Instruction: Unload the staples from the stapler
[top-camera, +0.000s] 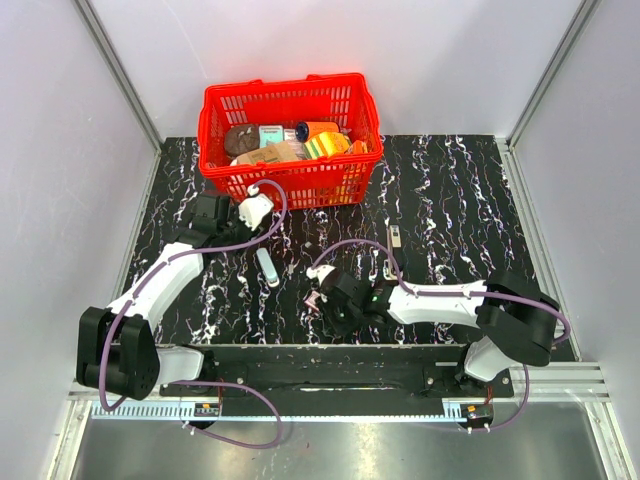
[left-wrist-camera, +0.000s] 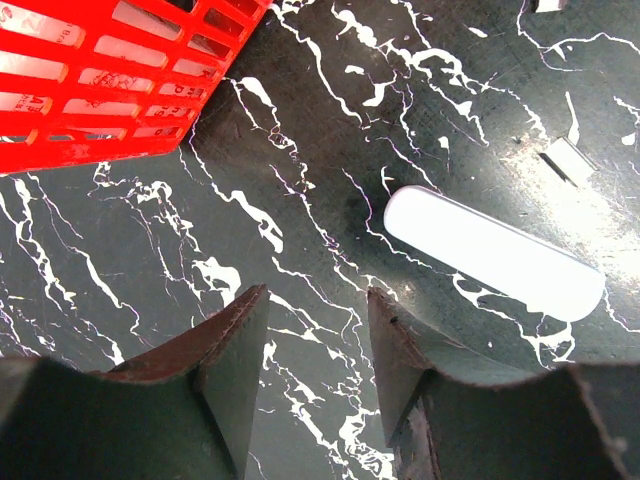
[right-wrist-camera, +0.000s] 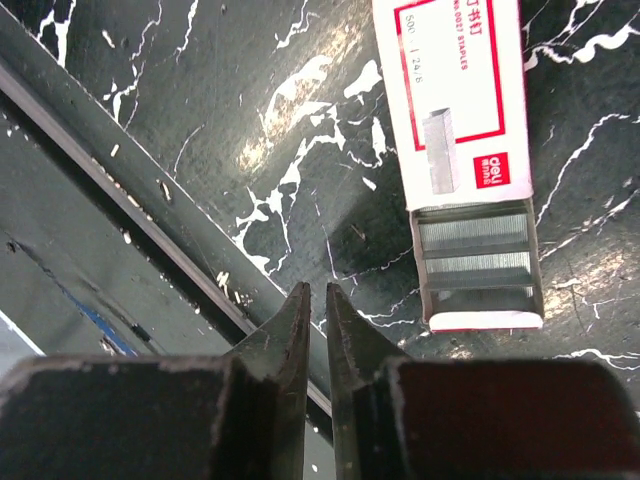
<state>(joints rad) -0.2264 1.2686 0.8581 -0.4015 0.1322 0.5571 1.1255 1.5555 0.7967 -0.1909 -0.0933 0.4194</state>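
Stapler (top-camera: 268, 268) is lying on the tabletop (top-camera: 450, 200) between your two grippers, apart from the basket (top-camera: 290, 185). It is reading as a pale, slim oblong. Glare is washing it out in the left wrist view, so you are not getting hinge or magazine, nor whether it is shut.

Left gripper (left-wrist-camera: 315, 295) is hovering over bare marble, jaws standing partly apart, holding nothing. From it, the stapler is lying ahead and off to the right of the fingers, its long axis slanting across their line rather than along it. Judging by that, a grab across the narrow width is going to need a swing right and probably a wrist turn.

Right gripper (right-wrist-camera: 317, 290) is sitting with its fingers nearly touching, only a slit between them and nothing visible in it. Staple box (right-wrist-camera: 465, 150), end open, is lying ahead-right of it. The stapler is not showing in that view.

From above, the right fingertips are blending into dark arm and marble, so the nearer arm is hard to call; the left one is facing the stapler.

Slim grey piece (top-camera: 395, 238) is lying beyond the right arm: too small to name.
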